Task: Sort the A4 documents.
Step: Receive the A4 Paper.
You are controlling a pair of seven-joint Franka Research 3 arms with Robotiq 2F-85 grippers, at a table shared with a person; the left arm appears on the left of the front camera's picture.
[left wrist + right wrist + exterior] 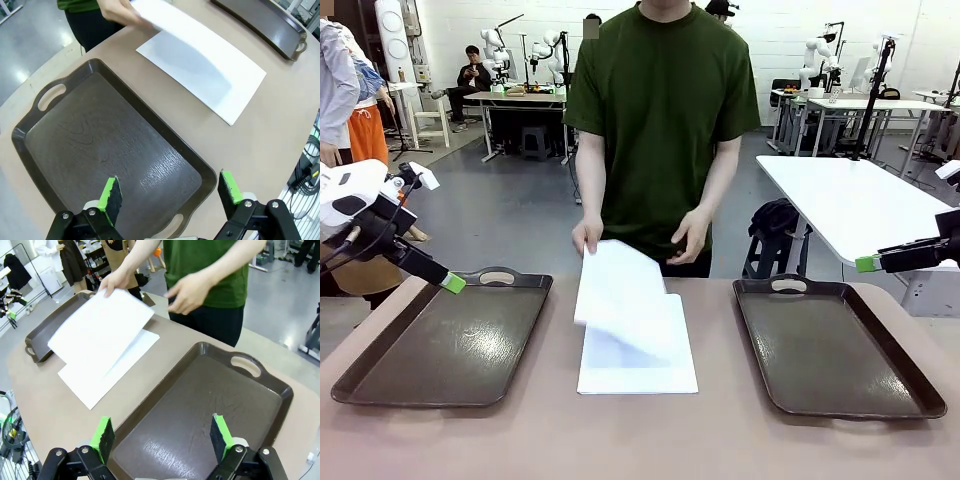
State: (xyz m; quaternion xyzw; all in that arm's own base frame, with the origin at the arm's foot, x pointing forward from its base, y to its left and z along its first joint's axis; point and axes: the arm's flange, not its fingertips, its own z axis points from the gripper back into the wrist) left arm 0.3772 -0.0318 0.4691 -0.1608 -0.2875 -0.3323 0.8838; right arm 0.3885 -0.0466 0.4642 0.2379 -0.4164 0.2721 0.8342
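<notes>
I'm hovering my left hand (454,283) over the far corner of the left tray (450,350), fingers apart, gripping nothing. My right hand (865,264) is hanging the same way, spread and empty, by the far edge of the right tray (835,345). The sheets (638,350) are lying on the worktop (640,440) between the trays, touching neither. The person's hand (587,236) is pinching the top sheet (618,285) at a far corner and lifting it skewed off the one below, probably peeling it free to sort. I'm judging my hands are waiting wide of the middle to leave that room. The trays are sitting bare, likely as the sorting bins. In the front view each hand is showing one green pad side-on; the wrist views are showing both pads with an open gap between. The right wrist view is also showing the person's other hand (190,290) open above the worktop edge, holding nothing.
</notes>
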